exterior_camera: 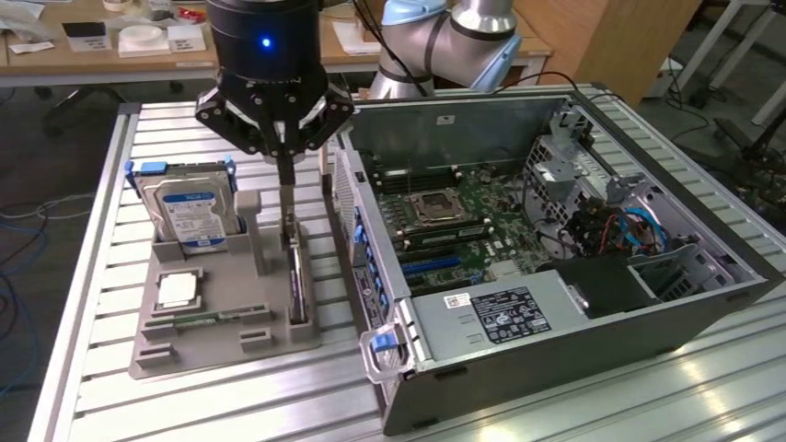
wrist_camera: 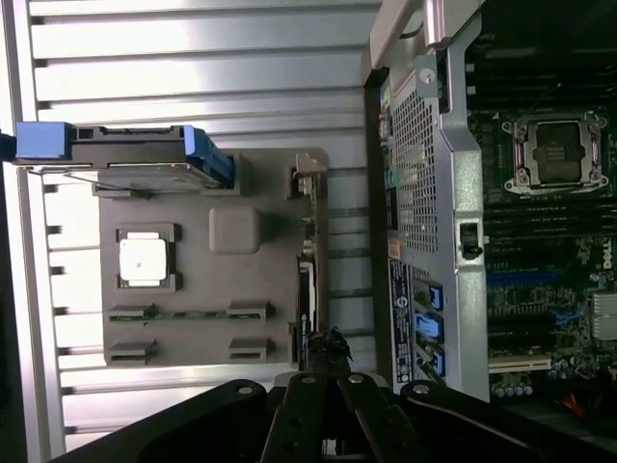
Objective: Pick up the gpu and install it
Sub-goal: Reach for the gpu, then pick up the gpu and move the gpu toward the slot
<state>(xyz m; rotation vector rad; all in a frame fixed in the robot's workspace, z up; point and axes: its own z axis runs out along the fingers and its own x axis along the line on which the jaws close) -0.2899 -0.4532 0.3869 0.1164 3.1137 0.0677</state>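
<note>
Slatted metal worktop [exterior_camera: 184, 405], near edge cut off by the frame. On it a grey tray [exterior_camera: 160, 354]. Nearest slot: empty. Next slot back: small memory stick [exterior_camera: 202, 319], standing on its long edge. Behind it a square processor chip [exterior_camera: 179, 291] in its recess. Further back a hard drive [exterior_camera: 190, 216] stands upright, blue-white label facing out.

The gpu [exterior_camera: 296, 276] stands on edge in the tray's slot on the exterior view's right, beside the open computer case [exterior_camera: 553, 350]. It is seen edge-on as a thin dark strip, so cooler and bracket are hard to make out. In the wrist view the gpu [wrist_camera: 307, 299] is again a narrow dark line.

Claw [exterior_camera: 289, 219] reaches straight down, its fingers pressed together into one thin blade with tips at the card's top edge. The card is not pinched between them. Wrist view: claw [wrist_camera: 333, 345] tips meet beside the card's end.

Inside the case: motherboard [exterior_camera: 467, 221], partly hidden by the case wall. Beyond it the arm's [exterior_camera: 455, 37] grey joints, cut off above. Farthest is a cluttered desk [exterior_camera: 74, 55].
</note>
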